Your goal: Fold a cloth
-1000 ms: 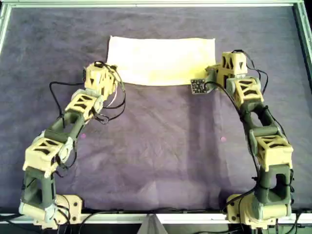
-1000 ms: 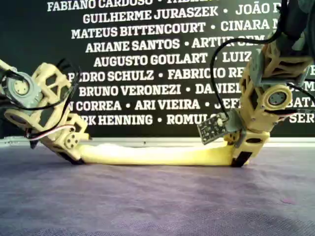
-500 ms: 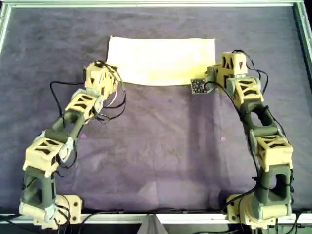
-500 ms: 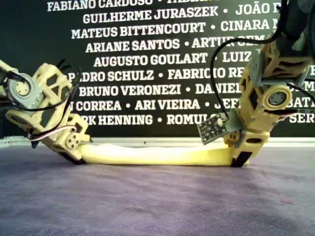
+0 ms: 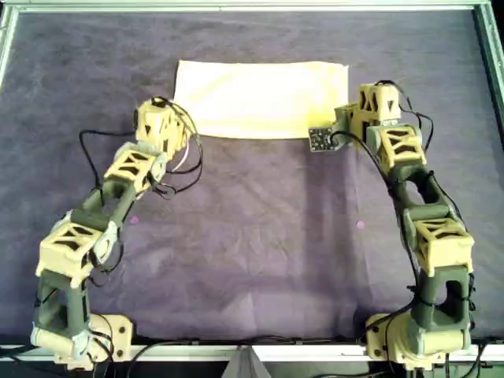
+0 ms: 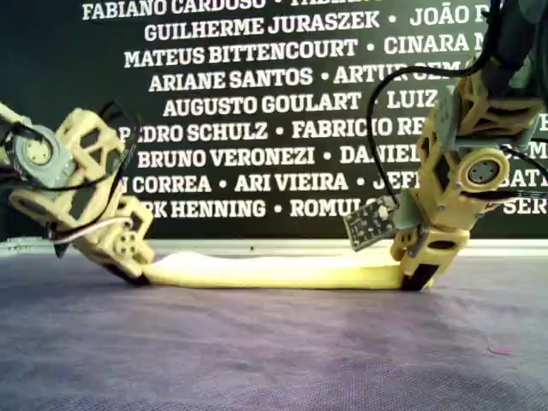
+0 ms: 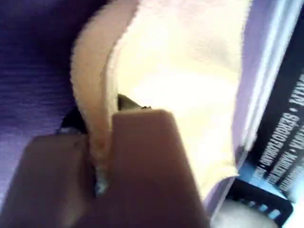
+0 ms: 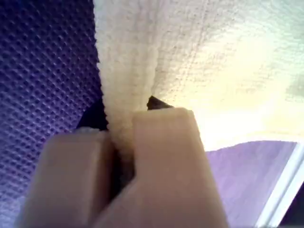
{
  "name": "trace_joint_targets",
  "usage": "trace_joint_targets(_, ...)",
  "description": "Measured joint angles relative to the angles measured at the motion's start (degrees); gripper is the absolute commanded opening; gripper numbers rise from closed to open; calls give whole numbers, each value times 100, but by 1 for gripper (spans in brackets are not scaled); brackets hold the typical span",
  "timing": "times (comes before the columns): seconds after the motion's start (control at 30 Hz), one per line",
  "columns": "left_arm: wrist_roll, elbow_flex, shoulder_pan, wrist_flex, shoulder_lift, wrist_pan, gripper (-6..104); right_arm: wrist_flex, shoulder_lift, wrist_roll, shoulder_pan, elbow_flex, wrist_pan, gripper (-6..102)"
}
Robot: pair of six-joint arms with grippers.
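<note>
The pale yellow cloth (image 5: 260, 94) lies as a wide rectangle on the purple mat's far half. One arm's gripper (image 5: 179, 118) holds its near corner at the overhead view's left. The other arm's gripper (image 5: 340, 118) holds the near corner at the right. In the exterior view the cloth's near edge (image 6: 274, 270) lies low between the two grippers. My first gripper (image 7: 102, 156) is shut on a doubled cloth edge (image 7: 190, 95). My second gripper (image 8: 121, 128) is shut on a thick cloth edge (image 8: 128, 57). The wrist views do not show which arm is which.
A purple mat (image 5: 260, 236) covers the table inside a metal frame (image 5: 236, 6). A dark banner with white names (image 6: 257, 103) stands behind the far edge. A small circuit board (image 5: 319, 139) sticks out from the arm at the overhead view's right.
Both grippers keep their hold on the cloth. The arm at the overhead view's left has stayed almost still. The cloth has barely moved.
</note>
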Motion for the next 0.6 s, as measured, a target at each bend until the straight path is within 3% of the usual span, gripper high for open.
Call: trace_joint_targets(0.6,9,1819,-26,26,1406,0,0,1775,844,0,88,26,18,5)
